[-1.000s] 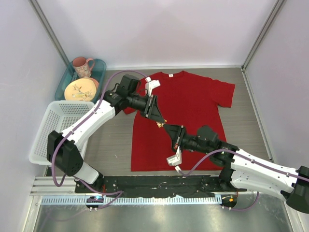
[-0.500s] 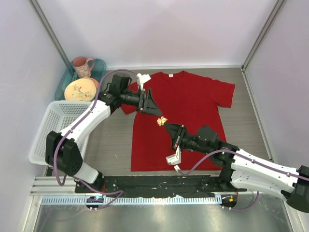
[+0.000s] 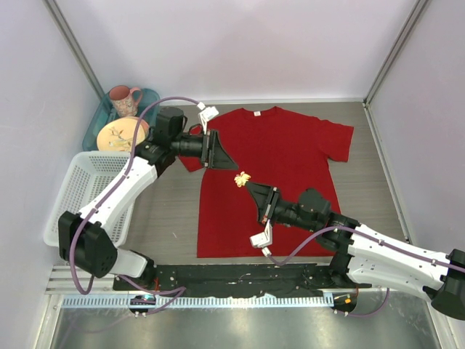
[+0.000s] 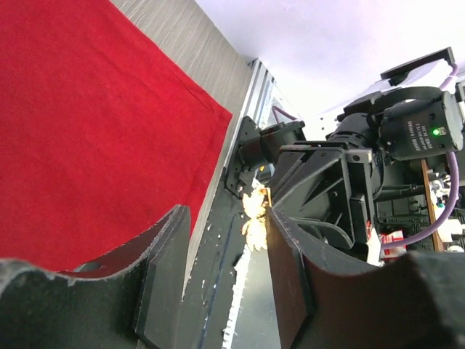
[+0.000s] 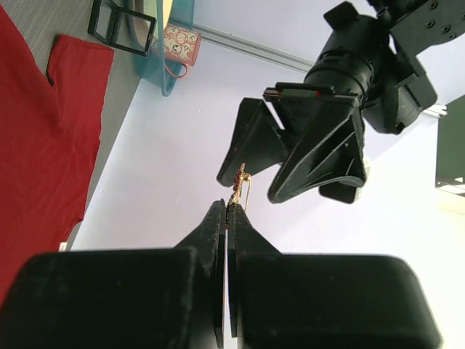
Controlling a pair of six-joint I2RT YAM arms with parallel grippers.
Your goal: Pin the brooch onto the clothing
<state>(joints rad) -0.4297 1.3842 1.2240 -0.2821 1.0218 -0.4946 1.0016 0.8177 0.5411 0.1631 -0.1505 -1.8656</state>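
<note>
Right pincer [image 3: 251, 186] is pinching the pale leaf-shaped brooch [image 3: 242, 178] mid-frame above the smooth red clothing [image 3: 290, 153] lying flat on the grey grained desk [image 3: 173, 211], while the left pincer [image 3: 218, 155] is hanging spread.

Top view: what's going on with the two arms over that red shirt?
The right gripper is shut on the tiny gold brooch, holding it over the red T-shirt spread flat on the table. The left gripper is open and empty, close by above the shirt's sleeve side, apart from the brooch. The brooch is not pinned yet.
</note>
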